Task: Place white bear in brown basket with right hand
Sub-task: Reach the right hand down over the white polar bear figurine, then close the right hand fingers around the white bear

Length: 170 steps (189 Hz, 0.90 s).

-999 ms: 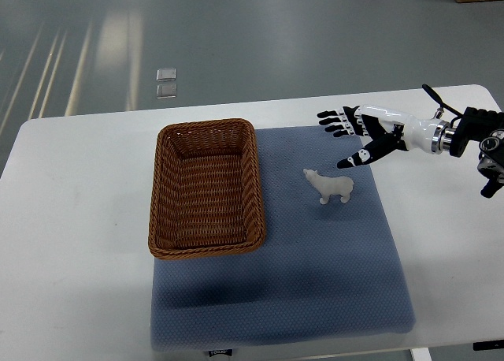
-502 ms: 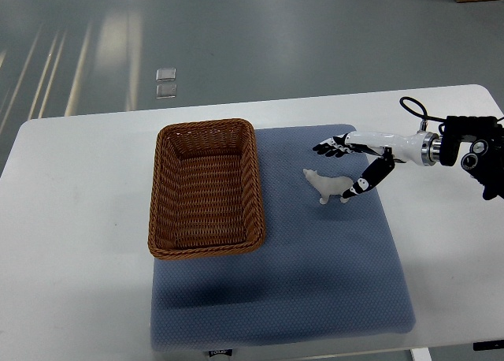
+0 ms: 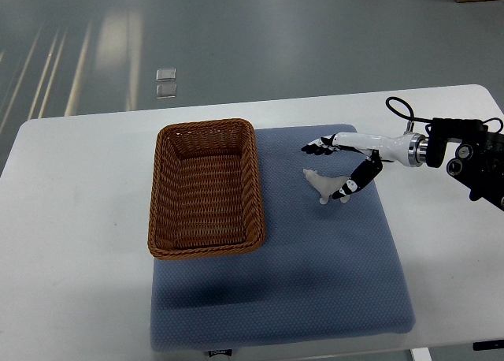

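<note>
While the right arm (image 3: 465,152) is reaching in from the right edge and stretching leftward over the tabletop (image 3: 71,243), the right hand (image 3: 346,160) is hovering around the bear (image 3: 325,186). Its palm is turned sideways, so the long fingers (image 3: 317,147) are extending to the left past the far side of the bear, held close together and pointing toward the basket (image 3: 205,187). Its thumb (image 3: 354,181) is angling down and back toward the bear's rear end, on the near right side. With fingers on one side and thumb on the other, the hand is bracketing the bear with a wide gap between them; the grip is not closing on it, and whether the thumb tip is touching the bear's rump is too fine to tell. The bear is standing upright on the blue mat (image 3: 315,290), head facing left toward the basket, just to the right of the basket's right wall and apart from it. The basket is sitting on the mat's left part, its long side running away from the robot, with nothing inside. The wrist, white with a black cuff and a looping cable, is lying over the mat's right edge.
</note>
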Available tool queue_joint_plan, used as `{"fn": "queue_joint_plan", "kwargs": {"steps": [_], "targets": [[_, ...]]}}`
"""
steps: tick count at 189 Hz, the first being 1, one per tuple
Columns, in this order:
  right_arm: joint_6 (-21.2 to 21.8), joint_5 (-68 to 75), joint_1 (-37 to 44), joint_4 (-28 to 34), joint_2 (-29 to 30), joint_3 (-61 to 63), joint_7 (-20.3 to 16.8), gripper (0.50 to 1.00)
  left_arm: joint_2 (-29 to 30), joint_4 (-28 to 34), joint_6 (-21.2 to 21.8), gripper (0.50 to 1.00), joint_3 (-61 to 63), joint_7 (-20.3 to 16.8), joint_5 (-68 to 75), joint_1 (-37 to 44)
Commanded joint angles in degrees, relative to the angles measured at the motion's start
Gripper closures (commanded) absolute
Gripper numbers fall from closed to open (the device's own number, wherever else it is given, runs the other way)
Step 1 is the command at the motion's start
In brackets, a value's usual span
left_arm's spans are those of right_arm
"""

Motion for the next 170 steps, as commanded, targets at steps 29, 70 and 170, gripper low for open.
{"fn": "queue_joint_plan", "kwargs": {"steps": [29, 70, 170], "targets": [[-0.1, -0.1, -0.4, 0.5, 0.0, -0.1, 0.0, 0.579, 0.0, 0.0, 0.0, 0.5, 0.0, 0.0, 0.0, 0.0], [-0.6, -0.2, -0.4, 0.5, -0.1, -1.9, 0.7, 0.632, 0.0, 0.0, 0.0, 0.5, 0.0, 0.0, 0.0, 0.0], [-1.6, -0.5, -0.3, 0.5, -0.7, -5.0, 2.5, 0.717, 0.0, 0.0, 0.0, 0.5, 0.0, 0.0, 0.0, 0.0]]}}
